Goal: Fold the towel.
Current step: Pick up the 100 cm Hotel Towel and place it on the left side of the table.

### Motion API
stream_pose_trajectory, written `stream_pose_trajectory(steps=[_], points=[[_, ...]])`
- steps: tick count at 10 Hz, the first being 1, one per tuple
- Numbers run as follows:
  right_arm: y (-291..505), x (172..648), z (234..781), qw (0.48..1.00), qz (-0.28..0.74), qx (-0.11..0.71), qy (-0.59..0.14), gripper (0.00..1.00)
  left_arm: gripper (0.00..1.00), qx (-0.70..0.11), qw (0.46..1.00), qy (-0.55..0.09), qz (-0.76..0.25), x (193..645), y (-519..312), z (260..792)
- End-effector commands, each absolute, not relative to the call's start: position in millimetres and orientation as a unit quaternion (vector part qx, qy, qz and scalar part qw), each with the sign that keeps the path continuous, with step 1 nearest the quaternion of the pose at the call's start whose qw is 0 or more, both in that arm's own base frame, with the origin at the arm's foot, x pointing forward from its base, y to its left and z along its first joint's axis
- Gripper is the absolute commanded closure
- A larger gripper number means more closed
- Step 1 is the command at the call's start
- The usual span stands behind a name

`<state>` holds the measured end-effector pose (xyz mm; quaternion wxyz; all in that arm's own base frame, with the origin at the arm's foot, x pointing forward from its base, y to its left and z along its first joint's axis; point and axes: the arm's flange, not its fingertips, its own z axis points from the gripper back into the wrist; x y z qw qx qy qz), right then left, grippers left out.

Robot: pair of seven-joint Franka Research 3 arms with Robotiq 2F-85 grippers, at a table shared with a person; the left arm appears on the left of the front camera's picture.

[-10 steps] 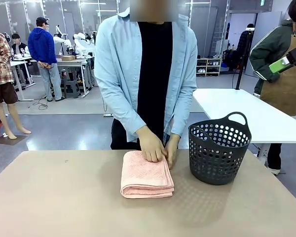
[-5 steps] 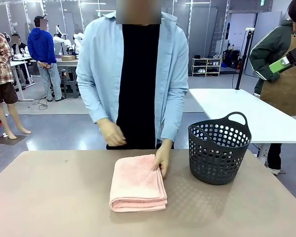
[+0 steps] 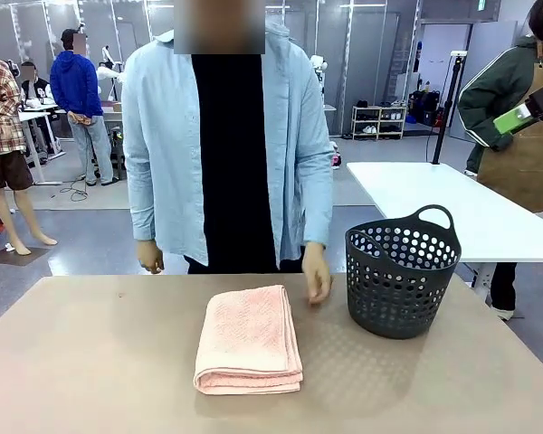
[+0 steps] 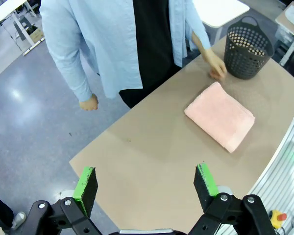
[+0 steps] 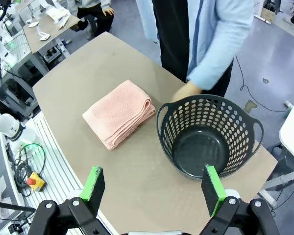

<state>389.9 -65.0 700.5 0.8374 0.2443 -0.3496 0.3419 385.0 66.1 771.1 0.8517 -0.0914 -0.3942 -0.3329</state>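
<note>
The pale salmon-pink towel (image 3: pixel 248 340) lies folded in a thick rectangle on the tan table, its folded edge toward the robot side. It appears too in the left wrist view as the towel (image 4: pixel 219 116) and in the right wrist view as the towel (image 5: pixel 118 113). A person in a light blue shirt stands at the far edge, one hand (image 3: pixel 316 274) hovering just right of the towel, not touching it. My left gripper (image 4: pixel 146 185) is open high above the table. My right gripper (image 5: pixel 154 188) is open too, high up, off to the right of the basket.
A dark perforated basket (image 3: pixel 402 270) with handles stands right of the towel, with nothing inside it (image 5: pixel 208 139). A white table (image 3: pixel 452 208) sits beyond on the right. The table's far left is bare.
The person has let go of the towel and straightened up, both hands pulling back. The towel was slid a little toward the robot side and left, and now lies still.
</note>
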Motion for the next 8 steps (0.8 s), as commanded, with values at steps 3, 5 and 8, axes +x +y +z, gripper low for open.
stream_pose_trajectory(steps=[3,5,8], points=[[-64.8,389.4,701.6,0.838,0.343,0.241,-0.35,0.0,0.0,-0.086,0.855,-0.389,-0.332,384.6,65.4,773.0],[-64.8,389.4,701.6,0.838,0.343,0.241,-0.35,0.0,0.0,-0.086,0.855,-0.389,-0.332,384.6,65.4,773.0],[-64.8,389.4,701.6,0.838,0.343,0.241,-0.35,0.0,0.0,-0.091,0.852,-0.394,-0.333,385.0,66.1,771.1]])
